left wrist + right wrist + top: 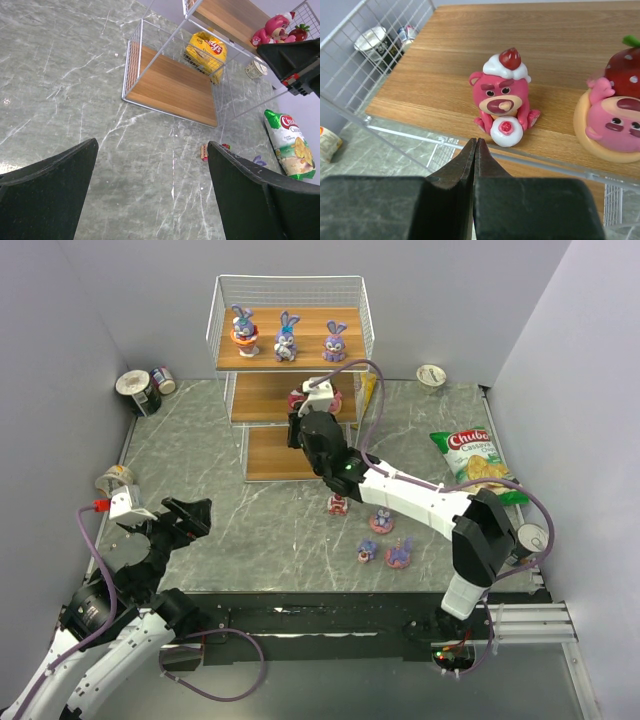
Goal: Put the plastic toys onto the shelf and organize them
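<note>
left arm [130, 585] folded low, left fingers [50, 192] spread wide | right arm [410, 495] outstretched, right fingers [455, 172] pressed together

Left pincer [152, 145] (jaws wide apart) over marble table [60, 75], shelf [170, 87] ahead, yellow bag [207, 52] behind it

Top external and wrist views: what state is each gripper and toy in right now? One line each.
Left gripper: open, holding nothing.
Right gripper: shut, empty, at the front edge of the middle board.
Pink bear: upright on the middle board, not held.
Strawberry figure: on the same board, beside the bear.
Three bunnies: upright on the top board.
Four toys: on the table, not yet shelved.
</note>
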You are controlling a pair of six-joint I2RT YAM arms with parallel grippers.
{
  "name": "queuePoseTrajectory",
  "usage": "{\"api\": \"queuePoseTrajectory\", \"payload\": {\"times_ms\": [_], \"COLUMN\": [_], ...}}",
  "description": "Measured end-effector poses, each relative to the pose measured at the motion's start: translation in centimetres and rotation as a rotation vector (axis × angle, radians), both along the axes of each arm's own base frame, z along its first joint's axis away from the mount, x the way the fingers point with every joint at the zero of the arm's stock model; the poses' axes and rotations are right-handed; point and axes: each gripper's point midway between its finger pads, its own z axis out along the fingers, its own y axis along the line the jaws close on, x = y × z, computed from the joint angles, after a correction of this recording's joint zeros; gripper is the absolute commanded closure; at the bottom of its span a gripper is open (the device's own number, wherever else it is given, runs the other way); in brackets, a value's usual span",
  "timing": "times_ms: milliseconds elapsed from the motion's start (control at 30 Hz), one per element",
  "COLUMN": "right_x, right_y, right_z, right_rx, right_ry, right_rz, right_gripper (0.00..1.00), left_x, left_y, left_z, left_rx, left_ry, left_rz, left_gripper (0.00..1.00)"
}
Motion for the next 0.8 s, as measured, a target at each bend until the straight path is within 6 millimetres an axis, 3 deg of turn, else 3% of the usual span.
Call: {"api": "queuePoseTrajectory", "payload": {"times_ms": [800], "right_x": [2.9], "right_y": [1.7], "right_z": [-0.4], "right_rx": [-0.041], "right_ry": [-0.051], "right_rz": [-0.03], "right_gripper": [1.0], "left_x": [0.0], "left_y": [0.0], "left_z": [0.0], "left_rx": [0.0], "left_ry": [0.0], "left_rz": [0.0], "left_gripper": [0.03]}}
